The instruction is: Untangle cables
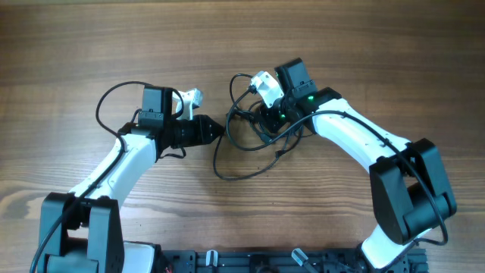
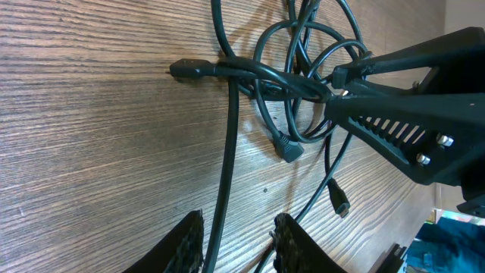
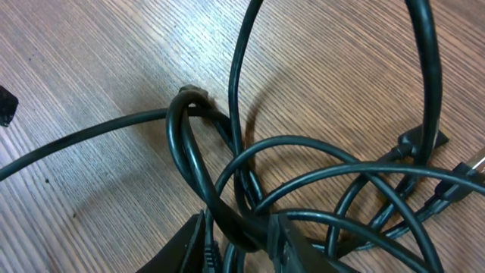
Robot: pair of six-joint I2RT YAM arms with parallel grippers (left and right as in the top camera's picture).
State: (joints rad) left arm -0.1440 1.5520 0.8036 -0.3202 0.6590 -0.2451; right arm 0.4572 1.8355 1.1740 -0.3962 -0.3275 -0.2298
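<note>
Two grippers meet at the cables [image 1: 250, 129], which lie tangled near the middle of the wooden table [image 1: 76, 45]. The right gripper [image 3: 239, 224] has its fingers set narrow but not yet pinched on the tangle: a thick loop drops between them with room to spare. In the left wrist view its black fingertips stand a little apart around a couple of crossing strands at the knot. The left gripper [image 2: 239, 220] stands partly open. One long strand [image 2: 229, 152] runs between its fingers toward the knot with spare room beside it, so it is not clamped.

From overhead, the left gripper points at the tangle from just beside its left edge. The right gripper reaches in from the other side and sits over the knot, hiding part of it. A white wrist camera [image 1: 265, 82] rides on the right arm close above the cables. A thicker arm wire [image 1: 102, 102] loops off the left arm, well apart from them.

The cables are thin, black and glossy, with several round loops overlapping and threaded through one another. A straight plug [image 2: 186, 70] lies flat on the wood at the edge of the knot. An angled plug [image 2: 288, 148] sits just below the loops, and a small plug [image 2: 339, 203] lies free farther out. One wide loose loop [image 1: 227, 176] trails from the knot toward the robot's base.
</note>
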